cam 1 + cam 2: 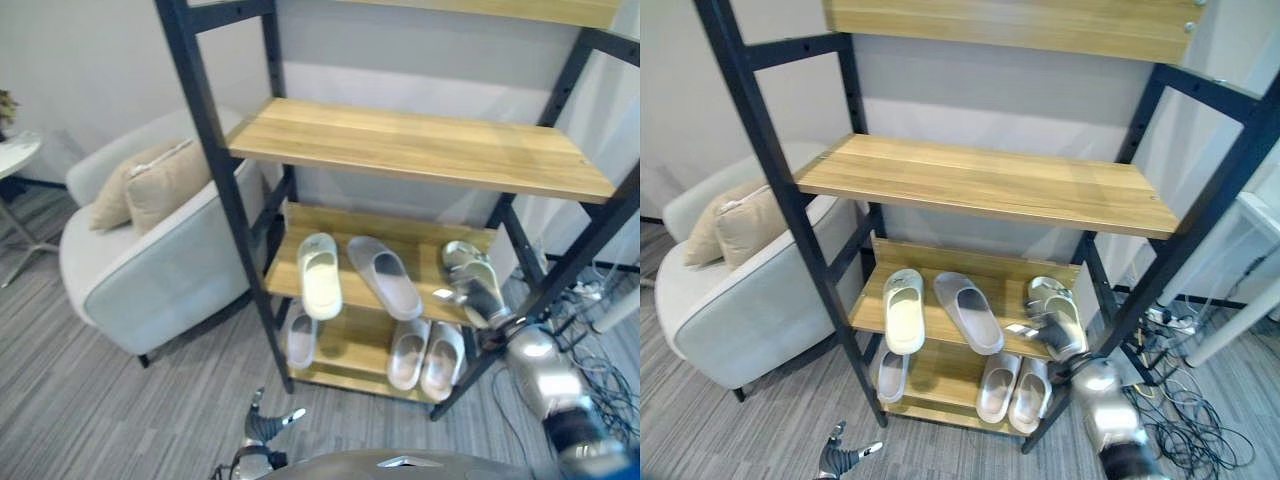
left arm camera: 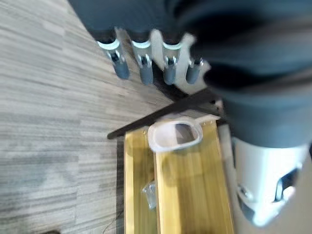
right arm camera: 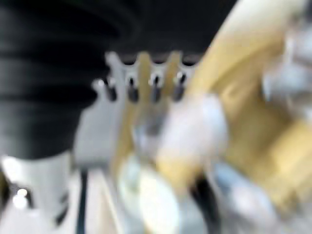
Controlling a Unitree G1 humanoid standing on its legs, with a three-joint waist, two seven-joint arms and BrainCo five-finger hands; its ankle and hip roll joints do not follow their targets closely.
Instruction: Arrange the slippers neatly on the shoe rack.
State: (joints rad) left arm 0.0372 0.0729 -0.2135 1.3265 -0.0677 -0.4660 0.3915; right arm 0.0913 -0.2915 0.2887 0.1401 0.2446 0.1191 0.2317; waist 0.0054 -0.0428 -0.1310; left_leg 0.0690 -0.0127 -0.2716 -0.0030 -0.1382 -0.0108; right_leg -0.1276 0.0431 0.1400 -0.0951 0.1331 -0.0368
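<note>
- Slippers: a cream one and a grey one lie on the shoe rack, more below.
- Right hand on that shelf; grip unclear.
- Left hand low, fingers straight, empty.

I see a shoe rack with a black frame and light wooden shelves. The slippers are pale cream and grey. The armchair is light grey, its cushions beige. The floor has grey stripes.
</note>
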